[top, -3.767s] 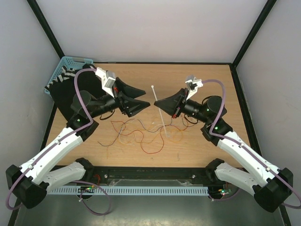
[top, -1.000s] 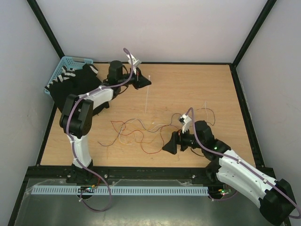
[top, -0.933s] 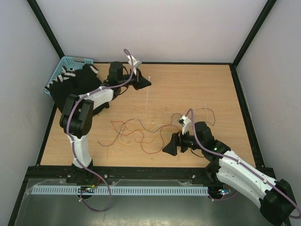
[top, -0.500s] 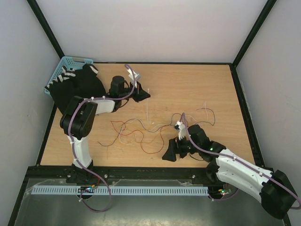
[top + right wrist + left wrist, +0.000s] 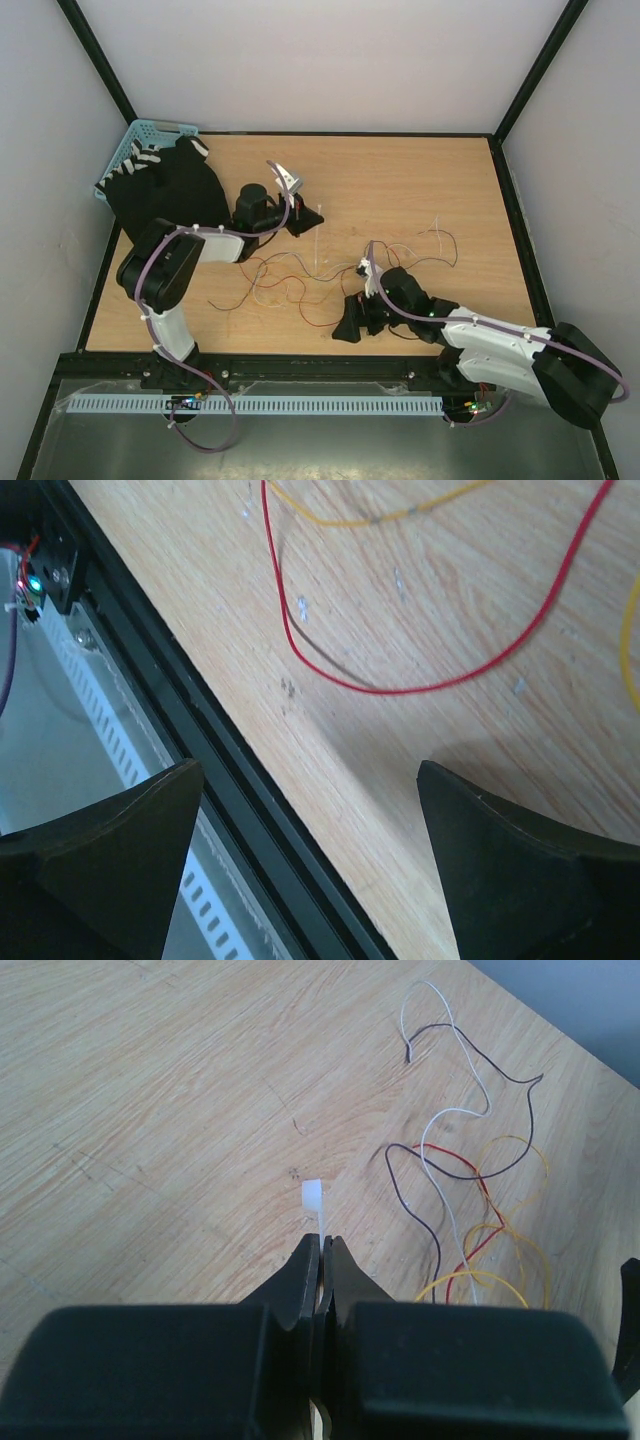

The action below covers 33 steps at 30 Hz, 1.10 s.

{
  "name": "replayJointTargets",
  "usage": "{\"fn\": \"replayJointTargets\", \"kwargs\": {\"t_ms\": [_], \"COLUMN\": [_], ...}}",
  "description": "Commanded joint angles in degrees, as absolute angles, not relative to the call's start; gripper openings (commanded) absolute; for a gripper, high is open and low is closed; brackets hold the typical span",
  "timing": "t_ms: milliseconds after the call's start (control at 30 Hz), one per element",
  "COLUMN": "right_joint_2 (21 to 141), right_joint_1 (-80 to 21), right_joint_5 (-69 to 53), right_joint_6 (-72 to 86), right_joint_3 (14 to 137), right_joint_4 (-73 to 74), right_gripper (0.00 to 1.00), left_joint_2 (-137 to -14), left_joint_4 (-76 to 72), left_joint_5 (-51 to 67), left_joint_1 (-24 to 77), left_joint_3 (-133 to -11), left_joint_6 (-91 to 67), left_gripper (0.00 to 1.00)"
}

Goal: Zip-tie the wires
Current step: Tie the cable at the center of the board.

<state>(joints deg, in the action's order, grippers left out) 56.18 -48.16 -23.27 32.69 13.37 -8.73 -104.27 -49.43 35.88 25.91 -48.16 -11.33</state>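
Observation:
The wires (image 5: 290, 285) lie as a loose tangle of thin red, orange, brown and white strands in the middle of the table, with more loops (image 5: 437, 236) to the right. My left gripper (image 5: 303, 222) is shut on the zip tie (image 5: 316, 240), a pale strip running toward the tangle. In the left wrist view the zip tie's white end (image 5: 313, 1198) pokes out past the closed left gripper (image 5: 322, 1245), with wires (image 5: 455, 1160) to its right. My right gripper (image 5: 348, 326) is open and low by the front edge. Nothing lies in the right gripper (image 5: 310, 770), just short of a red wire (image 5: 400, 687).
A blue basket (image 5: 135, 150) and a black cloth (image 5: 175, 190) sit at the back left corner. The black front rail (image 5: 300, 365) runs right under my right gripper and shows as a dark bar (image 5: 200, 730) in the right wrist view.
My left gripper has closed on the zip tie and carried it down toward the table. My right gripper has slid left and closer to the front edge, and opened.

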Motion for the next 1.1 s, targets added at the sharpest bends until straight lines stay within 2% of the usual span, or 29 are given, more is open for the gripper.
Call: {"fn": "replayJointTargets", "kwargs": {"t_ms": [0, 300, 567, 767, 1067], "right_joint_2": [60.58, 68.37, 76.44, 75.06, 70.28], "right_joint_1": [-49.02, -49.18, -49.21, -49.18, -49.16], "right_joint_5": [-19.99, -19.88, -17.81, -15.81, -20.38], "right_joint_6": [33.34, 34.82, 32.30, 31.67, 29.42], "right_joint_3": [13.85, 15.53, 22.18, 21.45, 23.18], "right_joint_4": [-12.95, -21.54, -21.41, -21.26, -8.82], "right_gripper": [0.99, 0.99, 0.99, 0.99, 0.99], "left_joint_2": [-101.09, -99.74, -98.26, -98.44, -97.10], "left_joint_4": [-55.32, -59.73, -61.34, -61.90, -61.96], "left_joint_5": [33.93, 30.56, 29.04, 29.44, 29.86], "left_joint_1": [26.92, 28.69, 29.56, 29.80, 29.95], "left_joint_3": [-44.73, -38.86, -35.46, -35.51, -35.04], "left_joint_6": [-10.72, -11.22, -11.80, -11.97, -10.88], "left_gripper": [0.00, 0.00, 0.00, 0.00, 0.00]}}
